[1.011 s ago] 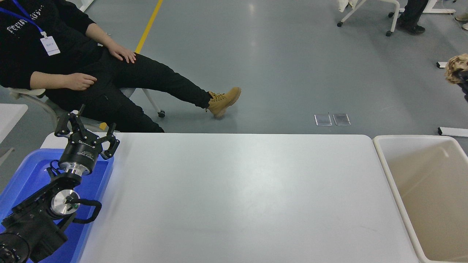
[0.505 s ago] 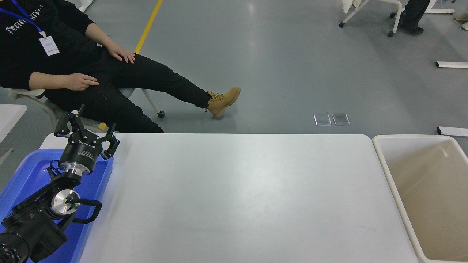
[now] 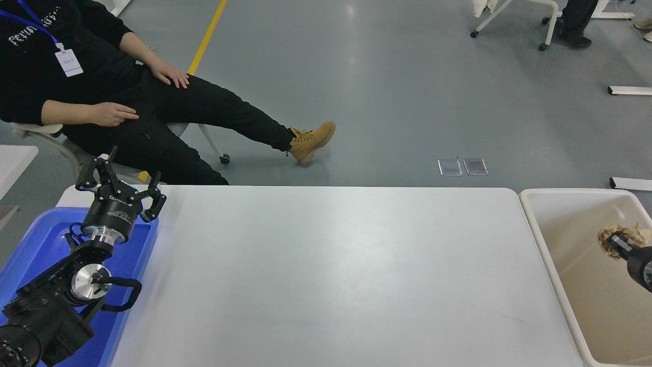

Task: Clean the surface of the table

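Head view: my right gripper (image 3: pixel 613 241), clamped on a tan crumpled wad (image 3: pixel 622 235), hangs over the beige bin (image 3: pixel 540 232) at right. Tabletop (image 3: pixel 331 270) lies bare centre. I should release only well inside the rim. Left gripper (image 3: pixel 120 189), fingers spread, parked over the blue tray (image 3: pixel 35 229).

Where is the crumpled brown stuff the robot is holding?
In the head view, the crumpled brown wad is at the far right, gripped by the right gripper above the inside of the beige bin, just off the white table's right end.
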Controlling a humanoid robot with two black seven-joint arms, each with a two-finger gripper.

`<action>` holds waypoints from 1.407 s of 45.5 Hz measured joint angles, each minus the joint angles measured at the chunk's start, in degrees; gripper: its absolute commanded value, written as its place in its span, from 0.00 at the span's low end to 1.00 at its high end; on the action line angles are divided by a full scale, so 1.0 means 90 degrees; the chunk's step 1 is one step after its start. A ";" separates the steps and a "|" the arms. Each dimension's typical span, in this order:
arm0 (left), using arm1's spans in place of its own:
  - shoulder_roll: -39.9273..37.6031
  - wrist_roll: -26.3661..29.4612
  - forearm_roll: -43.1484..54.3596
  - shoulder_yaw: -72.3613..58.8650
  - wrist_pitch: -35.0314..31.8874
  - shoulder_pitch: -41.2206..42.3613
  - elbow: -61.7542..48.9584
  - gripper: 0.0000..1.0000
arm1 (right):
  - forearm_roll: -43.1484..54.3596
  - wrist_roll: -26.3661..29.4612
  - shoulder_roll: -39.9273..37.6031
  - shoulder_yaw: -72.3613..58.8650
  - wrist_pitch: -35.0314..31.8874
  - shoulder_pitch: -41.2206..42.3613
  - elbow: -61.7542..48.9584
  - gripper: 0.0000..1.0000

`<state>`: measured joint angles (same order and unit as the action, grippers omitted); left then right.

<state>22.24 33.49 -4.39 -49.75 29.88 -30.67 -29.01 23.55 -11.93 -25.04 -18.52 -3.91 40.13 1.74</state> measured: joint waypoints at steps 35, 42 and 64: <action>0.0000 0.0000 0.0002 0.0000 0.0000 0.0000 0.0001 1.00 | -0.0097 -0.0002 0.0033 -0.0106 0.0534 -0.0057 -0.0018 0.97; 0.0001 0.0000 0.0001 0.0000 0.0000 0.0000 0.0001 1.00 | -0.0103 -0.0007 -0.0059 0.0089 0.0565 0.0021 -0.0020 0.97; 0.0001 0.0000 0.0000 0.0000 0.0000 0.0000 0.0000 1.00 | -0.0102 -0.0068 -0.0974 0.3316 0.0519 0.1562 0.0942 0.99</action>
<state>22.24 33.49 -4.39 -49.75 29.88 -30.67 -29.00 22.64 -12.54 -33.80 11.33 0.75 54.19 10.22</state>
